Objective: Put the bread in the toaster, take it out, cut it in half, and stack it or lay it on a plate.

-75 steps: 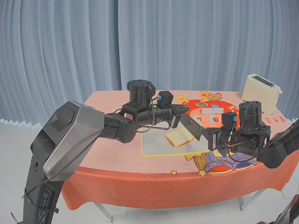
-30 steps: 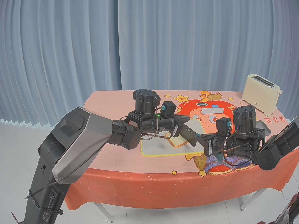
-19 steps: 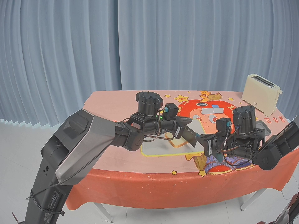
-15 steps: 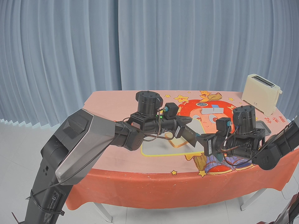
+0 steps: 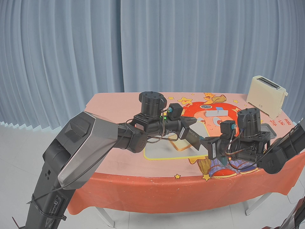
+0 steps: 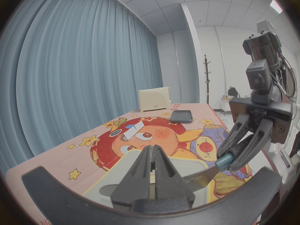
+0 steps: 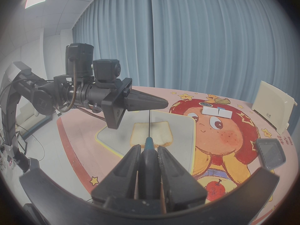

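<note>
Bread (image 7: 161, 133) is lying flat on the cutting board (image 7: 184, 135), mid-table toward the near edge, uncut. The right gripper (image 7: 149, 149) is clamping the teal handle of the knife (image 5: 193, 137), with the blade hanging over the middle of the slice, edge down. The left gripper (image 6: 152, 150) is pinched closed on nothing, hovering over the board, above the bread.

Handling guess: the slice is looking light, soft and crumbly, so it is likely sliding or squashing under the blade. It is best pinned down at one end, away from the cut line, and later lifted by the crust edges.

Containers: the toaster (image 5: 266, 96) is sitting far right with nothing sticking out of its slot. The dark tray (image 7: 270, 152), right of the board, is lying empty and probably serving as the plate.
</note>
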